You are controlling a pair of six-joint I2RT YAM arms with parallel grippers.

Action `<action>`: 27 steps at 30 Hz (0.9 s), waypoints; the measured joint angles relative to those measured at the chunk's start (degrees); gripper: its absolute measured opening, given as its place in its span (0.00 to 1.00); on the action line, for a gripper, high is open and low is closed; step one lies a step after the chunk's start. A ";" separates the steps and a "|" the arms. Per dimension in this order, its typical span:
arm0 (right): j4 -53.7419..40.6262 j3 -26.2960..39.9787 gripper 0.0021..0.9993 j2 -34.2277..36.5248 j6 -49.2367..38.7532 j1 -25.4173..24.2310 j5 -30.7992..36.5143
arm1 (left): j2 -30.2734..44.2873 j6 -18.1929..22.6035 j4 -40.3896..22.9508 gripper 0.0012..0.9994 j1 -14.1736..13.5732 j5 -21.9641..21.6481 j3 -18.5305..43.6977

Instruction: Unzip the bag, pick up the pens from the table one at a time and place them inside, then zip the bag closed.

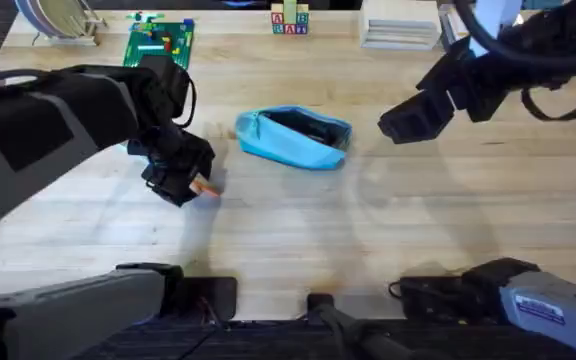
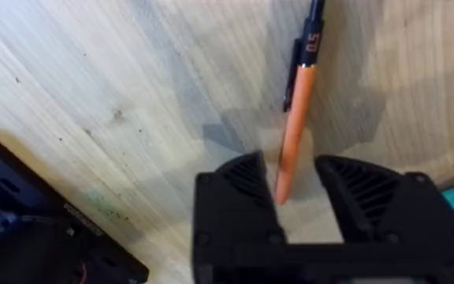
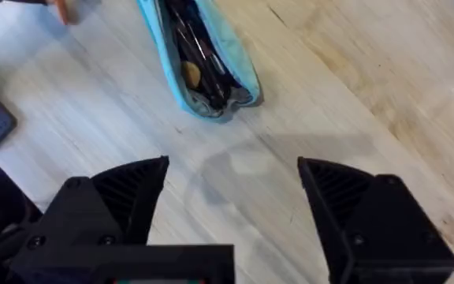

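1. The left hand, black fingers closing, is straddling the slim orange pen with a dark tip, which is lying on the light plank-grained wooden worktop, apparently ungripped.
2. The pen's long axis is running straight out from the hand.
3. The light-blue soft fabric bag, unzipped, is lying just to the right.
4. The right hand, released, is hovering farther off.

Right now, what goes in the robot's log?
left gripper: closing around orange pen | right gripper: open, empty | bag: unzipped

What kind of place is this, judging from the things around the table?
Probably a robot test or lab bench. A wooden table carries practice props: a light-blue bag lying open, an orange pen, a green brick baseplate and letter blocks.
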 joint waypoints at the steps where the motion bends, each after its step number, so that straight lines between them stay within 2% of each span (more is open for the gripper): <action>1: 0.00 -0.02 1.00 0.00 0.00 0.00 0.00 | 0.01 0.02 -0.11 0.33 0.00 -0.01 0.00; 4: 0.00 0.00 1.00 0.00 0.00 0.00 0.00 | 0.00 0.01 -0.88 0.08 0.00 -0.46 0.00; 5: -0.01 0.00 1.00 0.00 0.00 0.00 0.00 | 0.00 0.00 -1.01 0.05 0.00 -0.52 0.01; 21: 0.00 0.00 1.00 0.02 0.00 0.00 0.00 | 0.00 -0.01 -1.83 0.04 -0.02 -1.13 0.34; 24: 0.00 0.00 1.00 0.00 0.00 0.00 0.00 | -0.12 0.08 -4.36 0.04 -0.02 -3.36 1.15; 27: 0.00 0.00 1.00 0.00 0.00 0.00 0.00 | -1.85 2.05 -5.53 0.04 -0.02 -5.42 2.64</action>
